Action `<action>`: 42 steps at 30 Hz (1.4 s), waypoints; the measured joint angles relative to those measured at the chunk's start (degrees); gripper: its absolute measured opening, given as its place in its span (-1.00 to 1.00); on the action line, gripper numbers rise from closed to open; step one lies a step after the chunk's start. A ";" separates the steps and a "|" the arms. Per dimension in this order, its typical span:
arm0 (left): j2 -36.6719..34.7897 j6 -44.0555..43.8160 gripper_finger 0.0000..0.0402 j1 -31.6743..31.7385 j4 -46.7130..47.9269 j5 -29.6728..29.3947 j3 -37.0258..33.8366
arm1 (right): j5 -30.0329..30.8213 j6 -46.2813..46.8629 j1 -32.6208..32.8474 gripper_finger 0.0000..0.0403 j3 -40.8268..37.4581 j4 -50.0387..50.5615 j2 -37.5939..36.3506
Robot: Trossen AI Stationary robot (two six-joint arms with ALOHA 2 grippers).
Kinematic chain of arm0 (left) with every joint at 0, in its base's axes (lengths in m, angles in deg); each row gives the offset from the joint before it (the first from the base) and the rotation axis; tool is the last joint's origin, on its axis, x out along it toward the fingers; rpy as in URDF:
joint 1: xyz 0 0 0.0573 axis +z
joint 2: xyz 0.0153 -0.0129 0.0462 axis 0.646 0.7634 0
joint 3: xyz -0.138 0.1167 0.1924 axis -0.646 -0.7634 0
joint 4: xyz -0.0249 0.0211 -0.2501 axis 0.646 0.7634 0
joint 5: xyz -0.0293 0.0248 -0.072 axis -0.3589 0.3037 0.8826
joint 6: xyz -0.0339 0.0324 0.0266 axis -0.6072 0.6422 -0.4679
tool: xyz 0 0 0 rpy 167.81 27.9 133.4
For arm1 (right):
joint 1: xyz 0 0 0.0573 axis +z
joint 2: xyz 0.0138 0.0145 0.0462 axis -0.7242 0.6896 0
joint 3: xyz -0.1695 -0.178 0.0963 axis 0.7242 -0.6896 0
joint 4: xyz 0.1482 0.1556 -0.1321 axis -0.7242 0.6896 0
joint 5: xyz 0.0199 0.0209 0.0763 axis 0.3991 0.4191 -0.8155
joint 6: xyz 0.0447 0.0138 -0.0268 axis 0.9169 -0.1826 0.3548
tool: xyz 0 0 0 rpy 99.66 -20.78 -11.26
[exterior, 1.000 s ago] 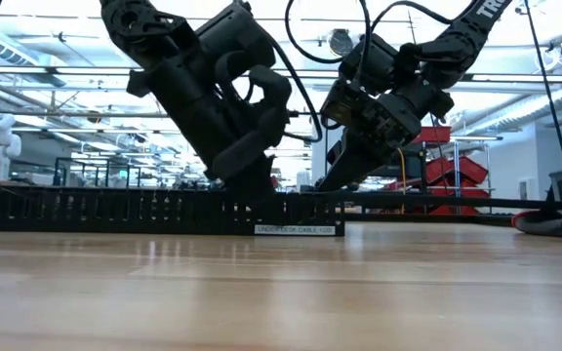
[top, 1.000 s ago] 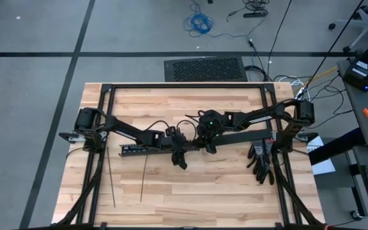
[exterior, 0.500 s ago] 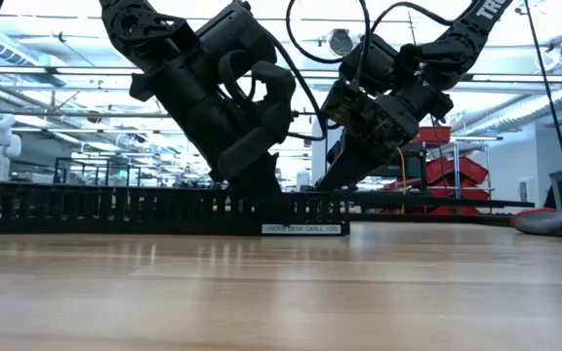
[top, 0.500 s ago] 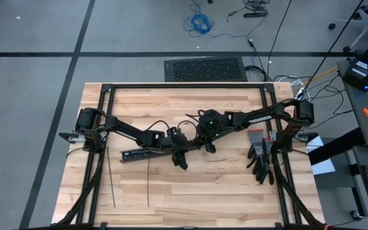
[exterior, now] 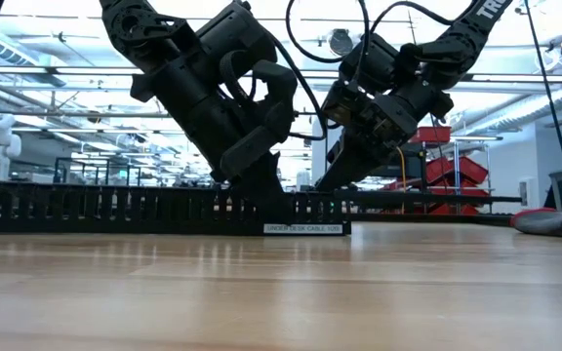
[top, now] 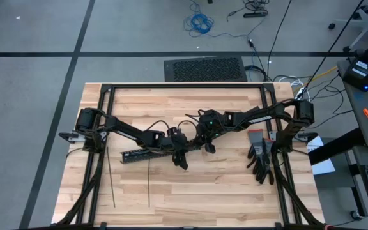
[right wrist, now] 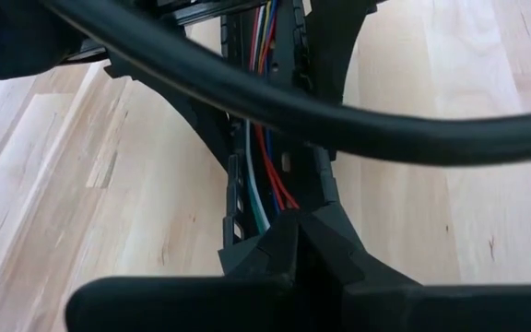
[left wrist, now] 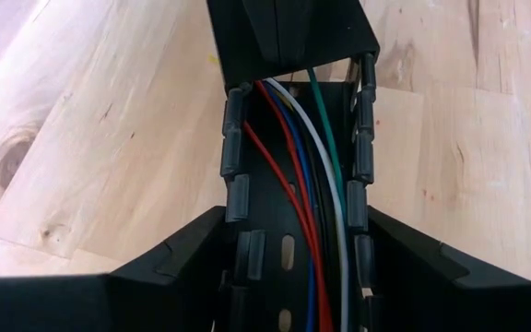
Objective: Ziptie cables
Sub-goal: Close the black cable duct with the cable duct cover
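The left gripper sits near the middle of the table with its two dark fingers spread on either side of the long black slotted plastic duct, pressing its outer walls, so the jaws are clamped around the duct. The right gripper stands just to the right of it, jaws clenched tight together, its tip down at the right end of the same duct. In the right wrist view its closed fingers meet over the end of the channel; whether they pinch any wire there cannot be told.

The cables, thin insulated wires in red, white, grey, blue and green, lie lengthwise inside the duct's channel between its rows of slotted teeth, running between the two grippers.

The duct lies slightly askew across the light wooden tabletop, reaching leftward from the grippers. Two of the zipties, very thin dark straight strips, lie on the near left part of the table, one apart from the duct, the other with its far end reaching it. A pair of dark work gloves rests on the right side of the table, near the right arm's base.
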 joint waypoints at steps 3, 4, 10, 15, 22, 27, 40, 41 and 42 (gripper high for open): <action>0.00 0.00 0.11 0.00 0.02 -0.02 0.01 | 0.11 0.04 0.00 -1.00 0.02 -0.01 0.00; 0.00 0.00 0.11 0.00 0.02 -0.02 0.01 | 0.17 0.19 0.00 -1.00 0.02 -0.02 0.00; 0.00 -0.02 0.11 -0.02 0.06 -0.09 0.01 | 0.39 0.37 -0.02 -1.00 0.00 0.38 -1.00; 0.00 0.00 0.11 0.00 -0.06 -0.45 0.12 | 0.81 -0.40 -0.02 -0.99 -0.18 2.01 -3.49; -0.09 0.00 0.11 -0.02 0.14 -0.48 0.16 | 0.37 -0.55 -0.02 -0.80 -0.17 2.10 -4.61; -0.09 0.00 0.11 -0.07 0.34 -0.48 0.16 | 0.37 -0.53 -0.02 -0.60 -0.17 2.13 -4.62; 1.88 -0.55 0.11 -0.17 -1.77 -0.31 0.31 | 0.79 -0.04 1.20 -0.82 0.02 7.48 -4.85; 2.02 -1.02 0.11 -0.17 -2.27 -0.23 0.37 | 0.81 -0.04 1.40 -0.86 0.02 7.34 -4.85; 2.04 -1.24 0.11 -0.17 -2.37 -0.06 0.38 | 0.81 -0.04 1.59 -0.90 0.02 7.32 -4.85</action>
